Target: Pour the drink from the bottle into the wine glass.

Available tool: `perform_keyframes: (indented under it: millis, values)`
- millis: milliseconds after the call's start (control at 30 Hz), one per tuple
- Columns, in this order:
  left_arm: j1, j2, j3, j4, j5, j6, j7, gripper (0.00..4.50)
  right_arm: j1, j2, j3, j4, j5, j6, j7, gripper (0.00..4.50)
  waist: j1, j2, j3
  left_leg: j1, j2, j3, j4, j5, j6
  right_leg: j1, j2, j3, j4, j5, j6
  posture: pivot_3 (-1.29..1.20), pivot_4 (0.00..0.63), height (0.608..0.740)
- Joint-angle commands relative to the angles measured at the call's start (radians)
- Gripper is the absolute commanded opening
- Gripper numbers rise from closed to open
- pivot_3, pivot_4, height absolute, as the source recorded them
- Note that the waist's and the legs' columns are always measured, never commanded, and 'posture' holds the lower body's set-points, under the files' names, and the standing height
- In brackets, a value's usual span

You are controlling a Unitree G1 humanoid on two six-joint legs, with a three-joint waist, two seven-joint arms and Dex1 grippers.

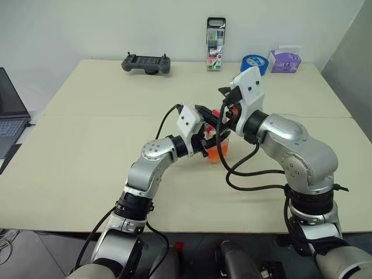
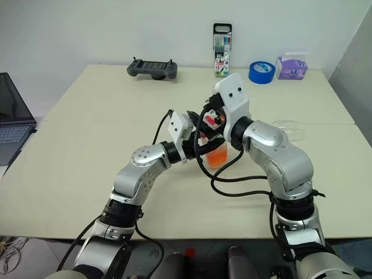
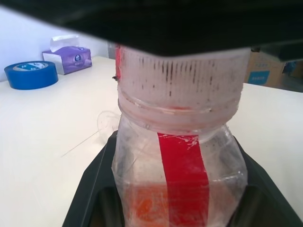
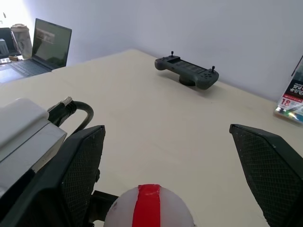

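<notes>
Bright, even indoor light; soft shadows; left wrist close-up slightly blurred.

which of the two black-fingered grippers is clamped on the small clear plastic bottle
The left gripper: its fingers flank the small clear plastic bottle. The right gripper hangs open above the cap.

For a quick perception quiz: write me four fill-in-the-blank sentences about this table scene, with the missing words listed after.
1. The left gripper is shut on the ____.
2. The right gripper stands ____ above the bottle's cap.
3. The liquid low in the bottle is ____ in colour.
4. At the table's far edge, the roll of tape beside the tissue box is ____.

Missing words: bottle; open; orange; blue
</notes>
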Motion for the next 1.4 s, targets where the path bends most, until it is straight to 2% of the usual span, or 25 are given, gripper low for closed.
perform_keyframes:
  millis: [33, 167, 567, 800, 1133, 1400]
  values:
    - [-0.028, -0.006, -0.001, -0.028, -0.002, -0.024, -0.006, 1.85, 0.011, -0.039, -0.03, -0.036, -0.01, 0.011, -0.004, 4.5, 0.0, 0.0, 0.0, 0.0, 0.0, 0.0, 0.0, 0.0, 0.0, 0.0, 0.0, 0.0, 0.0, 0.0, 0.0, 0.0, 0.15, 0.74]
    - [-0.029, -0.008, 0.0, -0.026, -0.001, -0.026, -0.006, 1.85, 0.028, -0.068, -0.03, -0.051, -0.004, 0.024, 0.005, 4.5, 0.0, 0.0, 0.0, 0.0, -0.001, 0.0, 0.0, 0.0, 0.0, 0.0, 0.0, 0.0, 0.0, 0.0, 0.0, 0.0, 0.15, 0.74]
    - [-0.025, -0.007, 0.003, -0.026, 0.002, -0.028, -0.002, 1.84, -0.005, 0.016, 0.025, -0.075, 0.009, 0.08, -0.028, 4.5, -0.002, 0.0, 0.0, 0.0, 0.0, 0.0, 0.0, 0.0, 0.0, 0.0, 0.001, 0.0, 0.0, 0.0, 0.0, 0.0, 0.15, 0.74]
    - [-0.021, -0.008, 0.002, -0.031, 0.002, -0.025, 0.001, 1.84, 0.02, 0.014, 0.044, -0.065, -0.022, 0.088, -0.046, 4.5, -0.002, 0.0, 0.0, -0.001, 0.0, 0.0, 0.0, 0.0, 0.0, 0.0, 0.001, 0.0, 0.0, 0.0, 0.0, 0.0, 0.15, 0.74]
    - [-0.026, -0.005, 0.0, -0.027, 0.008, -0.03, -0.001, 1.84, 0.004, 0.028, -0.039, -0.004, -0.071, 0.059, -0.125, 4.5, -0.002, 0.0, 0.0, 0.0, 0.0, 0.0, 0.0, 0.0, 0.0, 0.0, 0.001, 0.0, 0.0, 0.0, 0.0, 0.0, 0.15, 0.74]
    - [-0.031, -0.003, 0.0, -0.018, 0.008, -0.034, -0.003, 1.84, 0.08, -0.021, -0.092, -0.119, -0.026, 0.13, -0.1, 4.5, -0.002, 0.0, 0.0, -0.001, 0.0, 0.0, 0.0, 0.0, 0.0, 0.0, 0.001, 0.0, 0.0, 0.0, 0.0, 0.0, 0.15, 0.74]
